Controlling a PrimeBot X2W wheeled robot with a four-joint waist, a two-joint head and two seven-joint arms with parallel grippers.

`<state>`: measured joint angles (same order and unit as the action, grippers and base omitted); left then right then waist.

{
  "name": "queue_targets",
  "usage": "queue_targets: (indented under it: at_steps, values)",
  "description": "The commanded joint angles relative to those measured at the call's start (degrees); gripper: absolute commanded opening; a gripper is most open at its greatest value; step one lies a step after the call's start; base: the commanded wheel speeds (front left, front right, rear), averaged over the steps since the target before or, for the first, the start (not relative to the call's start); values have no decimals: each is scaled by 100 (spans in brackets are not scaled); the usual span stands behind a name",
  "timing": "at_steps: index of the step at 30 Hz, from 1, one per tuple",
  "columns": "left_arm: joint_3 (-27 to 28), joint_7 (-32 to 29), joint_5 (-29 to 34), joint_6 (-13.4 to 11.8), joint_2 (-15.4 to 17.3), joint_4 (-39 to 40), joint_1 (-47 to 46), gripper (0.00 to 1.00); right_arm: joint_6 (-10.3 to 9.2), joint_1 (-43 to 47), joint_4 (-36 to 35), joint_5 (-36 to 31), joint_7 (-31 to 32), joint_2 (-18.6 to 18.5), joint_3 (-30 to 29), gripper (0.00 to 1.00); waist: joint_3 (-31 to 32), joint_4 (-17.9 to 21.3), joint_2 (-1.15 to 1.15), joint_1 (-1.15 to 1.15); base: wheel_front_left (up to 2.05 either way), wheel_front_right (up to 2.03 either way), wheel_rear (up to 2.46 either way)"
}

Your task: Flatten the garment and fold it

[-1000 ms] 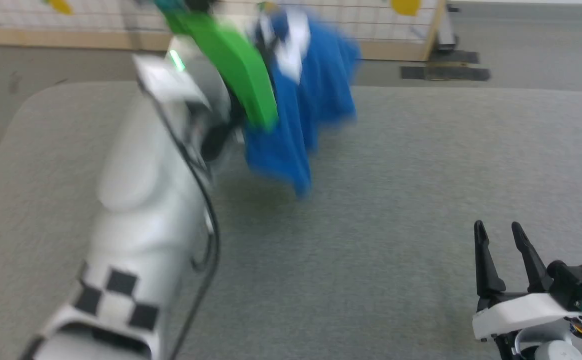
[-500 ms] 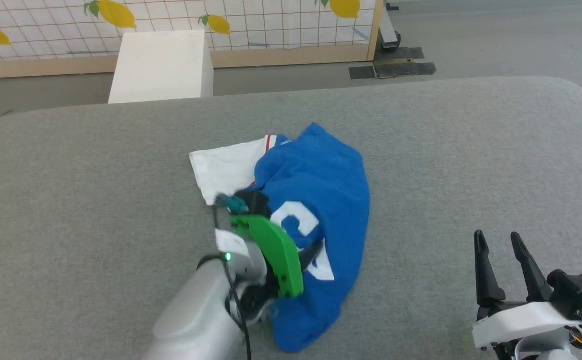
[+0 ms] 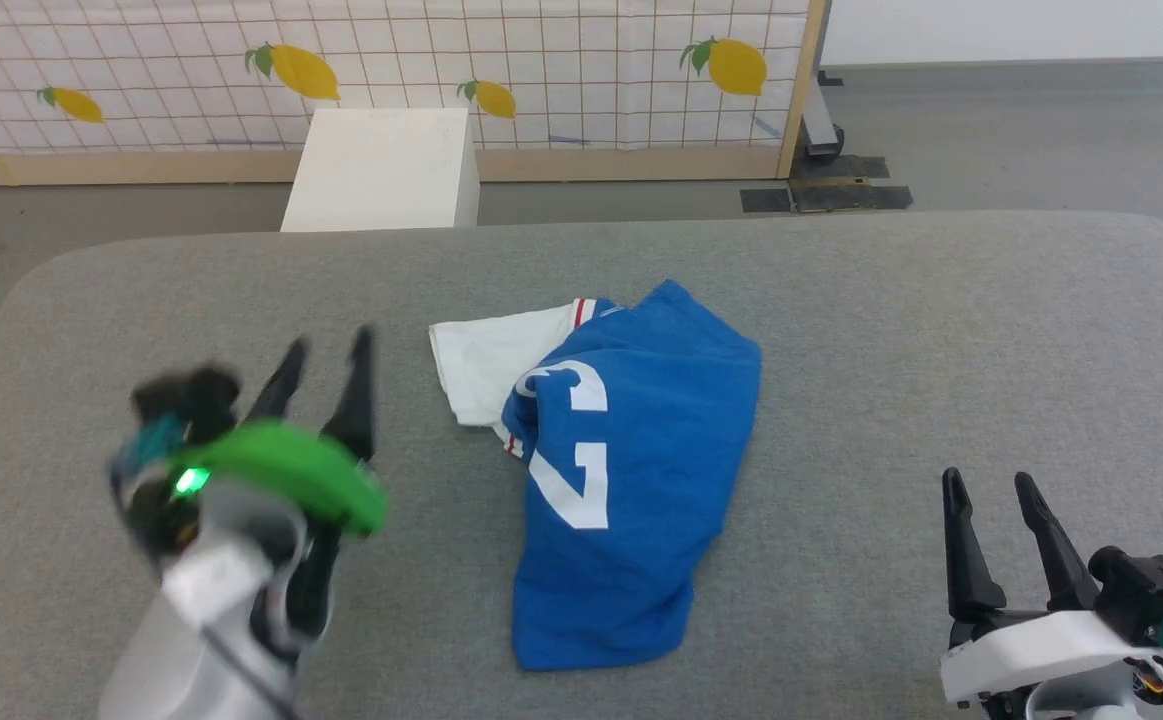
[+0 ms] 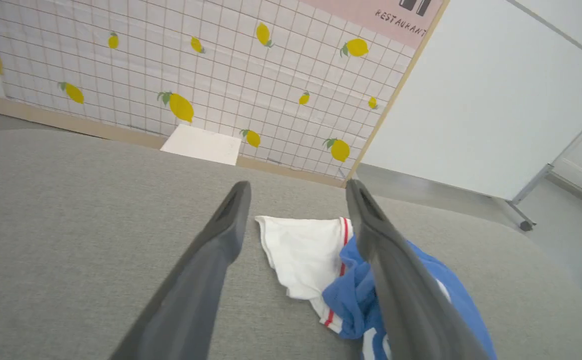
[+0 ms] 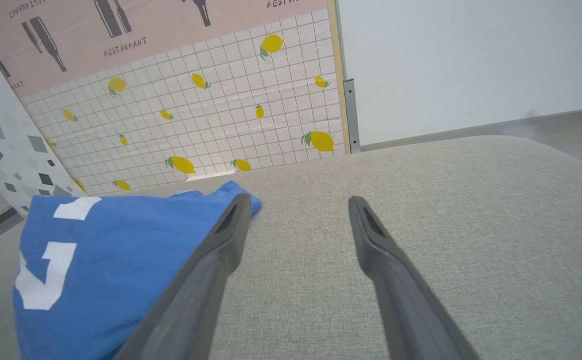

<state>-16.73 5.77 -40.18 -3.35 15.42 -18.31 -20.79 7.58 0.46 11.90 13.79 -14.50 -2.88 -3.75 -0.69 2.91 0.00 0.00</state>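
Pincers hang released: left gripper (image 3: 329, 348) and right gripper (image 3: 989, 480), both spread and empty, flank your crumpled garment (image 3: 631, 480).
It lies mid-way across the grey table (image 3: 941, 330), doubled over itself. If you pinch through two layers, you would likely drag the heap rather than flatten it. Count one table, one garment, one white sleeve (image 3: 486, 365) showing, two grippers.

Matt cloth garment (image 3: 631, 480) on perhaps felted table (image 3: 941, 350)
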Motion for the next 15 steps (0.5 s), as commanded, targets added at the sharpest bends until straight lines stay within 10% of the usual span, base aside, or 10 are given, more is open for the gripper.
queue_targets:
  at_steps: [1, 9, 15]
  values:
    - [44, 252, 153, -87, 75, 35, 253, 100, -9, 87, -21, 31, -43, 1, 8, 100, 0, -20, 0, 0, 0, 0, 0]
    - [350, 910, 759, -490, -2, 599, 1323, 100, -9, -172, 34, 188, 349, 1, -8, 100, -239, -126, 0, 0, 0, 0, 0]
    - [637, 920, 936, -412, -226, 1002, 1314, 100, -9, -1575, 532, 131, 2027, 1, -74, 100, -772, -317, 0, 0, 0, 0, 0]
